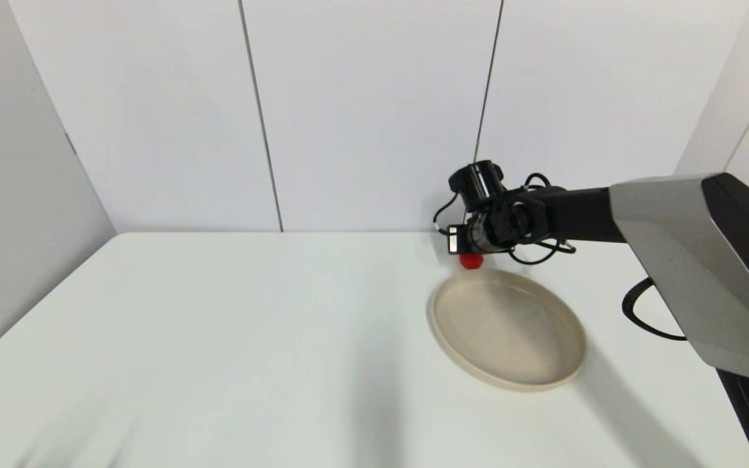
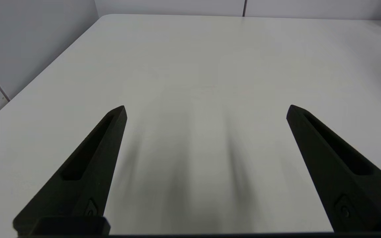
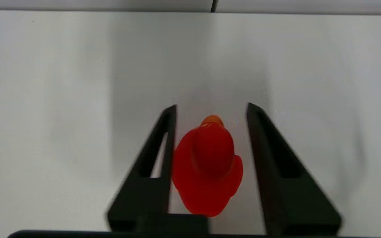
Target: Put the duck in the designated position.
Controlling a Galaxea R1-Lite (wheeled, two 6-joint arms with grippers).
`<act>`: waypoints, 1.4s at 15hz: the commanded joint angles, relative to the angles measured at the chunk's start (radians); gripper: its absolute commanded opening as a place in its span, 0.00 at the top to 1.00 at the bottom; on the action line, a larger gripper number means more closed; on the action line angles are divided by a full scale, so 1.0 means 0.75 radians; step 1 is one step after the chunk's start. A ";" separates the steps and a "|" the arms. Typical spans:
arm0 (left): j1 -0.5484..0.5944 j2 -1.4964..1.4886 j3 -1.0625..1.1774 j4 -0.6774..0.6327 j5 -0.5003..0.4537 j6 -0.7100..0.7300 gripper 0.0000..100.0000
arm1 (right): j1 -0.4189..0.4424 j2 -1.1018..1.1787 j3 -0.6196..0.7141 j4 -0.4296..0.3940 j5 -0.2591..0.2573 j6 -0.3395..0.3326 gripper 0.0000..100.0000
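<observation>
The small glossy red duck (image 1: 471,260) stands on the white table just beyond the far rim of the beige plate (image 1: 446,331). In the right wrist view the duck (image 3: 207,168) sits between the two black fingers of my right gripper (image 3: 212,106). One finger (image 3: 164,148) touches its side and a narrow gap shows at the other finger (image 3: 270,155), so the gripper is open around it. The designated position carries no mark that I can see on the tabletop. My left gripper (image 2: 207,109) hangs wide open over bare table, holding nothing.
The right arm (image 1: 582,214) reaches in from the right, above the plate's far side. The back wall runs close behind the duck. White tabletop (image 1: 251,325) stretches left of the plate, with a side wall along the table's left edge.
</observation>
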 commanded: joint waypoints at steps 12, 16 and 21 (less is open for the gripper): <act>0.001 0.002 0.000 0.000 0.000 0.000 0.00 | 0.097 -0.493 0.337 0.099 -0.005 0.004 0.00; 0.001 0.002 0.000 0.000 0.000 0.000 0.00 | 0.156 -0.822 0.493 0.105 -0.009 -0.013 0.00; 0.001 0.002 0.000 0.000 0.000 0.000 0.00 | 0.195 -1.272 0.742 0.091 -0.001 -0.131 0.00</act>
